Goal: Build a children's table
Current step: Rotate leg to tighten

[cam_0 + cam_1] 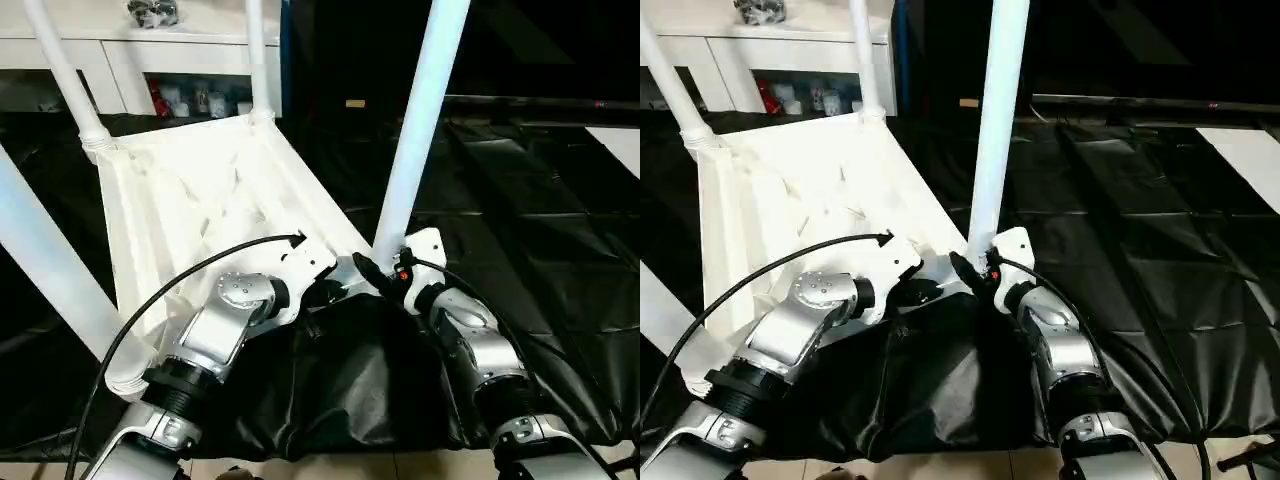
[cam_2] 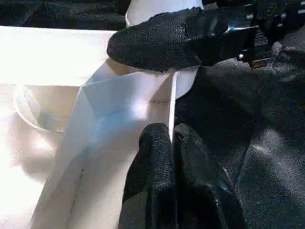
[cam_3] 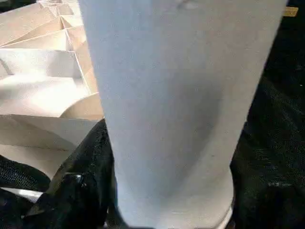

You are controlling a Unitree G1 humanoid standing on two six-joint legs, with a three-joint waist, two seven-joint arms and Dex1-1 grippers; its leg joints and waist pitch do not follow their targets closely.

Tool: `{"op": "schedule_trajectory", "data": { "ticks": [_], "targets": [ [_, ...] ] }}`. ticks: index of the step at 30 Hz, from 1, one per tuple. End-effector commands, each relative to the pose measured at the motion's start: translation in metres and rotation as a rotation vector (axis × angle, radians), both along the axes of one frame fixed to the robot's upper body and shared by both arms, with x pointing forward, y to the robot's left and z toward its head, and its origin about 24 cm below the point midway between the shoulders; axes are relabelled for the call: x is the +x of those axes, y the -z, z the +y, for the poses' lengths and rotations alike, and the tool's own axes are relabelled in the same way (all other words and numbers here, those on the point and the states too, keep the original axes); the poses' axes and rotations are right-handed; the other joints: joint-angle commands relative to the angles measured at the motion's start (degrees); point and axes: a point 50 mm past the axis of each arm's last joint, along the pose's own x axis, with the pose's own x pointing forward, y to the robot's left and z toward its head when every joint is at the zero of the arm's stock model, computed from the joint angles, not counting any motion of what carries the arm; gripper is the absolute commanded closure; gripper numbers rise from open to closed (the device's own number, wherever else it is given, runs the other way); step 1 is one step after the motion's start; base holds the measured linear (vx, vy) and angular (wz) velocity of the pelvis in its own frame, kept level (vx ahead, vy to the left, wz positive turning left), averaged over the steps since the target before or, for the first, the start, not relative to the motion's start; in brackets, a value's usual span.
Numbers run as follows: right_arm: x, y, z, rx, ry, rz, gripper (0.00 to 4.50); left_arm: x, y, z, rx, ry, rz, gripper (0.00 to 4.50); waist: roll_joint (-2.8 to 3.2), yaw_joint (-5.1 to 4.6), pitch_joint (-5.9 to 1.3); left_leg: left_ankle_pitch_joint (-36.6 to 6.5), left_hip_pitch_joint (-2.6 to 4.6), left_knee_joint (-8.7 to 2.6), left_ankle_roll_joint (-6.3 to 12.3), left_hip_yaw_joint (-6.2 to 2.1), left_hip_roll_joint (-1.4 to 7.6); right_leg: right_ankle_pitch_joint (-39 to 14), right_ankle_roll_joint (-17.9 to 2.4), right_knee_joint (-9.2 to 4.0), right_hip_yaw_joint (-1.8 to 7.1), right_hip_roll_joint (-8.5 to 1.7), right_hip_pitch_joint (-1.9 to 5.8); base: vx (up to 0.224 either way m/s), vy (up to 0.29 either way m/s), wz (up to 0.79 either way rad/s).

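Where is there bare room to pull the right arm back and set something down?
Free: the black sheet to the right of the near-right leg, out toward the white patch. Crowded: that leg's corner of the table top, where the left gripper pinches the rim and the right gripper holds the leg's base.

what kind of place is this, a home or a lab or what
Probably an indoor test room furnished like a home: a white cabinet with small items behind its doors stands at the back, black sheeting covers the raised work table, and the upturned children's table lies on it.
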Motion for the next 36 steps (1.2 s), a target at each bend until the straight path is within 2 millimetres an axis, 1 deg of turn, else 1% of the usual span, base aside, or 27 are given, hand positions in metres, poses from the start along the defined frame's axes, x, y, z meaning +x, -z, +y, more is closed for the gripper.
{"op": "schedule_trajectory", "data": {
  "ticks": [1,2,4,5,6,7,8,9,12,13,14,15,18,19,20,21,23,24,25,26,28,29,30,31,32,33,36],
  "targets": [
    [-0.01,0.002,0.025,-0.001,-0.172,-0.007,1.22,0.0,-0.015,-0.02,-0.078,0.087,-0.054,4.5,-0.31,0.0,-2.93,-13.07,0.61,-3.89,1.47,-1.21,2.0,-7.92,-10.63,-5.11,2.93,-3.33,1.93,0.0,0.0,0.0],
    [-0.01,0.0,0.019,0.013,-0.222,-0.001,1.08,-0.002,-0.014,-0.014,-0.079,0.138,-0.05,4.5,-0.39,0.08,-3.02,-12.47,0.47,-3.78,2.11,-1.23,1.9,-7.18,-10.76,-5.05,2.91,-3.38,2.1,0.0,0.0,0.0],
    [-0.011,-0.002,0.013,0.021,-0.279,0.007,1.06,-0.005,-0.013,-0.008,-0.081,0.194,-0.042,4.5,-0.27,0.13,-3.18,-11.35,0.31,-3.53,3.06,-1.17,1.91,-4.66,-11.25,-4.72,2.94,-3.3,2.22,0.0,0.0,0.0],
    [-0.012,-0.002,0.01,-0.003,-0.325,0.008,0.9,-0.006,-0.013,-0.005,-0.082,0.226,-0.038,4.5,-0.4,0.14,-3.09,-10.37,0.28,-3.53,3.64,-1.14,1.93,-3.21,-11.67,-4.63,2.9,-3.26,2.15,0.0,0.0,0.0],
    [-0.013,-0.003,0.008,-0.02,-0.362,0.008,0.75,-0.008,-0.013,-0.002,-0.083,0.254,-0.031,4.5,-0.34,0.19,-3.15,-9.77,0.36,-3.43,3.91,-1.07,1.96,-2.37,-12.11,-4.47,2.9,-3.25,2.11,0.0,0.0,0.0],
    [-0.013,-0.003,0.008,-0.02,-0.362,0.008,0.66,-0.008,-0.013,-0.002,-0.083,0.254,-0.031,4.5,-0.3,0.25,-3.11,-9.7,0.41,-3.41,4.02,-1.08,1.96,-2.39,-12.29,-4.46,2.89,-3.27,2.07,0.0,0.0,0.0],
    [-0.016,-0.004,0.004,-0.032,-0.423,0.009,0.66,-0.01,-0.012,0.003,-0.079,0.289,-0.015,4.5,-0.24,0.29,-3.08,-9.92,0.45,-3.42,4.11,-1.04,1.99,-2.62,-12.63,-4.45,2.88,-3.23,2.06,0.0,0.0,0.0],
    [-0.018,-0.005,0.002,-0.037,-0.462,0.012,0.66,-0.01,-0.012,0.006,-0.073,0.308,-0.006,4.5,-0.44,0.36,-3.06,-10.17,0.48,-3.4,4.19,-1.01,1.98,-2.96,-12.65,-4.53,2.85,-3.22,2.13,0.0,0.0,0.0],
    [-0.023,-0.006,-0.004,-0.048,-0.554,0.025,0.66,-0.013,-0.011,0.012,-0.058,0.358,0.008,4.5,-0.29,0.64,-3.04,-9.91,0.58,-3.45,4.29,-1.02,2.21,-2.29,-13.11,-4.29,2.92,-3.26,1.99,0.0,0.0,0.0],
    [-0.026,-0.006,-0.007,-0.059,-0.605,0.034,0.66,-0.013,-0.011,0.015,-0.05,0.378,0.014,4.5,-0.71,0.86,-2.98,-10.15,0.52,-3.41,4.37,-1.02,2.11,-3.25,-13.01,-4.35,2.86,-3.31,2.15,0.0,0.0,0.0],
    [-0.03,-0.006,-0.01,-0.072,-0.661,0.046,0.66,-0.014,-0.011,0.018,-0.047,0.403,0.024,4.5,-0.7,0.99,-2.96,-10.52,0.57,-3.42,4.35,-0.92,2.24,-3.99,-12.82,-4.45,2.94,-3.39,1.99,0.0,0.0,0.0],
    [-0.033,-0.006,-0.014,-0.081,-0.706,0.057,0.66,-0.015,-0.011,0.021,-0.045,0.418,0.035,4.5,-0.93,1.27,-2.95,-10.53,0.63,-3.4,4.34,-0.88,2.26,-4.43,-12.64,-4.47,2.9,-3.31,2.04,0.0,0.0,0.0],
    [-0.037,-0.006,-0.019,-0.097,-0.778,0.077,0.66,-0.016,-0.011,0.027,-0.046,0.456,0.067,4.5,-0.95,1.69,-2.92,-10.26,0.59,-3.37,4.37,-0.83,2.32,-5.1,-12.69,-4.34,2.89,-3.43,1.92,0.0,0.0,0.0],
    [-0.037,-0.006,-0.019,-0.097,-0.778,0.077,0.82,-0.016,-0.011,0.027,-0.046,0.456,0.067,4.5,-1.0,1.63,-2.87,-10.21,0.53,-3.42,4.27,-0.88,2.34,-5.18,-12.7,-4.34,2.91,-3.46,1.91,0.0,0.0,0.0],
    [-0.038,-0.007,-0.021,-0.113,-0.808,0.08,0.92,-0.016,-0.011,0.031,-0.037,0.477,0.088,4.5,-1.22,1.63,-2.9,-10.14,0.52,-3.4,4.17,-0.89,2.3,-5.35,-12.72,-4.27,2.88,-3.47,1.95,0.0,0.0,0.0],
    [-0.038,-0.007,-0.023,-0.123,-0.827,0.084,1.0,-0.016,-0.011,0.034,-0.034,0.487,0.103,4.5,-1.22,1.63,-2.9,-10.07,0.52,-3.4,4.12,-0.9,2.28,-5.49,-12.72,-4.29,2.87,-3.48,1.97,0.0,0.0,0.0],
    [-0.039,-0.007,-0.024,-0.131,-0.852,0.091,1.12,-0.017,-0.012,0.039,-0.029,0.501,0.12,4.5,-1.07,1.64,-2.94,-10.09,0.69,-3.42,3.82,-0.89,2.3,-5.26,-12.92,-4.25,2.86,-3.38,1.85,0.0,0.0,0.0],
    [-0.039,-0.008,-0.025,-0.13,-0.856,0.092,1.12,-0.016,-0.012,0.04,-0.028,0.503,0.123,4.5,-1.13,1.63,-2.93,-10.13,0.7,-3.43,3.79,-0.88,2.31,-5.05,-13.01,-4.23,2.87,-3.36,1.83,0.0,0.0,0.0],
    [-0.039,-0.008,-0.025,-0.13,-0.856,0.092,1.25,-0.016,-0.012,0.04,-0.028,0.503,0.123,4.5,-1.17,1.61,-2.98,-10.15,0.67,-3.42,3.68,-0.9,2.32,-4.57,-13.22,-4.13,2.88,-3.4,1.89,0.0,0.0,0.0],
    [-0.04,-0.008,-0.024,-0.126,-0.867,0.095,1.42,-0.018,-0.011,0.04,-0.029,0.515,0.129,4.5,-0.9,1.59,-2.97,-10.44,0.74,-3.45,3.54,-0.93,2.34,-4.42,-13.41,-4.17,2.87,-3.41,1.85,0.0,0.0,0.0],
    [-0.041,-0.008,-0.024,-0.124,-0.879,0.098,1.44,-0.019,-0.01,0.041,-0.027,0.525,0.136,4.5,-1.35,1.6,-2.97,-10.54,0.71,-3.43,3.5,-0.89,2.31,-4.64,-13.41,-4.22,2.88,-3.42,1.97,0.0,0.0,0.0],
    [-0.043,-0.007,-0.023,-0.122,-0.888,0.1,1.68,-0.02,-0.009,0.041,-0.025,0.532,0.14,4.5,-1.27,1.65,-2.97,-10.35,0.66,-3.42,3.53,-0.92,2.32,-4.63,-13.34,-4.15,2.9,-3.47,2.0,0.0,0.0,0.0],
    [-0.043,-0.007,-0.023,-0.122,-0.888,0.1,1.68,-0.02,-0.009,0.041,-0.025,0.532,0.14,4.5,-1.25,1.67,-3.01,-10.12,0.73,-3.38,3.58,-0.9,2.35,-4.33,-13.33,-4.1,2.91,-3.46,1.95,0.0,0.0,0.0],
    [-0.044,-0.007,-0.022,-0.114,-0.898,0.105,1.72,-0.02,-0.009,0.042,-0.026,0.53,0.141,4.5,-1.85,1.62,-2.98,-9.94,0.65,-3.36,3.75,-0.84,2.32,-4.28,-13.3,-4.13,2.89,-3.41,1.99,0.0,0.0,0.0],
    [-0.044,-0.007,-0.022,-0.114,-0.898,0.105,1.73,-0.02,-0.009,0.042,-0.026,0.53,0.141,4.5,-1.53,1.76,-2.96,-9.95,0.66,-3.39,3.75,-0.92,2.32,-5.0,-13.19,-4.13,2.89,-3.55,1.98,0.0,0.0,0.0],
    [-0.046,-0.005,-0.021,-0.11,-0.903,0.108,1.75,-0.019,-0.009,0.042,-0.027,0.512,0.13,4.5,-1.74,1.75,-2.96,-9.92,0.62,-3.38,3.78,-0.89,2.32,-5.19,-13.09,-4.17,2.89,-3.53,1.96,0.0,0.0,0.0],
    [-0.046,-0.002,-0.019,-0.102,-0.88,0.103,1.77,-0.014,-0.009,0.042,-0.028,0.459,0.098,4.5,-1.73,1.78,-2.9,-10.18,0.66,-3.4,3.69,-0.91,2.31,-5.81,-12.9,-4.24,2.91,-3.53,1.86,0.0,0.0,0.0]
  ]
}}
